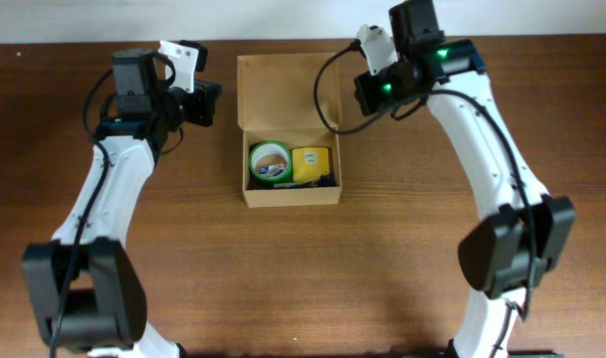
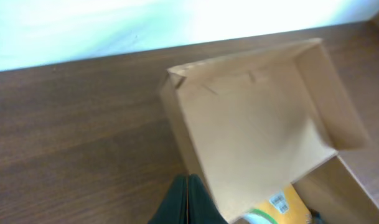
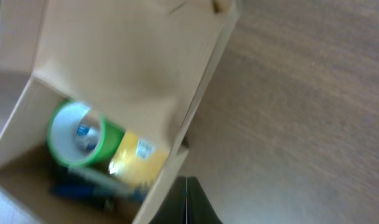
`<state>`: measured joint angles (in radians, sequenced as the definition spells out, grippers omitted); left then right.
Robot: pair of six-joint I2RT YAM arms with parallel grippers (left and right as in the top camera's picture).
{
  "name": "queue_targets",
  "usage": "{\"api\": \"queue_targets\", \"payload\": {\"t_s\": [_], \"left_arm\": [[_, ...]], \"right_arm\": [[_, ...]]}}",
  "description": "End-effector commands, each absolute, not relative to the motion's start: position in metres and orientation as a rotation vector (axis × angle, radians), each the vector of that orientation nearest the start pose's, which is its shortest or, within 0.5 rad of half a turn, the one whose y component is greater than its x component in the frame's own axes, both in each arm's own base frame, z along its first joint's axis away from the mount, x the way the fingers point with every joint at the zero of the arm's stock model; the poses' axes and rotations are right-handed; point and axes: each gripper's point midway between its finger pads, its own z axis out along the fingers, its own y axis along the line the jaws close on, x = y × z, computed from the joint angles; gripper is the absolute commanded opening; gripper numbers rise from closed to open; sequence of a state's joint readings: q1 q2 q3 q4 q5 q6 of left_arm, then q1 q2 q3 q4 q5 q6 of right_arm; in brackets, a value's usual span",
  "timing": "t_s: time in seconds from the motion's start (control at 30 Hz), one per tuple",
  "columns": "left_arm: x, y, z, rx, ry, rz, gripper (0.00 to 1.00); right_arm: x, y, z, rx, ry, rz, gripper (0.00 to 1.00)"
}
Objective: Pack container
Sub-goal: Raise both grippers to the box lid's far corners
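Overhead: the container (image 1: 283, 94) sits centre-far on the surface (image 1: 303, 288), lid open, with a green tape roll (image 1: 270, 161) and a yellow pack (image 1: 310, 162) inside. Closing the lid looks like the step left. The left claw (image 1: 209, 102) and right claw (image 1: 367, 95) are pressed together, empty.

Overhead view: light was bright and even, detail sharp, with faint soft shadows on the desk (image 1: 382, 278).
Left wrist view: white glare washed out the top edge; the box (image 2: 251, 124) was slightly soft.
Right wrist view: blur was heavy throughout, and the green tape roll (image 3: 108, 142) was smeared.

Green tape roll (image 1: 270, 161) beside yellow packet (image 1: 310, 162); wooden table (image 1: 382, 249).
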<state>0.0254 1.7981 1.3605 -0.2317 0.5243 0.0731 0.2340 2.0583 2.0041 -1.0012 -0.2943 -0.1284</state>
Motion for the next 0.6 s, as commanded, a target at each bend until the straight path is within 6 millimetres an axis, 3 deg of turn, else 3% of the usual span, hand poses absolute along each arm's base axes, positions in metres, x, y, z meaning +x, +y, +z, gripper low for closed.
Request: {"api": "queue_targets", "payload": {"t_s": [0.0, 0.13, 0.27, 0.4, 0.57], "left_arm": [[0.517, -0.062, 0.157, 0.19, 2.205, -0.617, 0.02], [0.535, -0.057, 0.129, 0.048, 2.202, -0.729, 0.02], [0.554, -0.056, 0.104, -0.103, 2.208, -0.82, 0.02], [0.57, -0.072, 0.09, -0.095, 2.223, -0.997, 0.02], [0.594, -0.085, 0.076, -0.091, 2.262, -1.064, 0.02]], "right_arm": [[0.496, 0.162, 0.173, -0.411, 2.586, 0.471, 0.04], [0.522, 0.151, 0.154, -0.239, 2.585, 0.515, 0.04], [0.537, 0.15, 0.132, -0.154, 2.581, 0.671, 0.04], [0.548, 0.151, 0.113, -0.09, 2.572, 0.808, 0.04], [0.553, 0.16, 0.093, -0.082, 2.569, 0.903, 0.04]]}}
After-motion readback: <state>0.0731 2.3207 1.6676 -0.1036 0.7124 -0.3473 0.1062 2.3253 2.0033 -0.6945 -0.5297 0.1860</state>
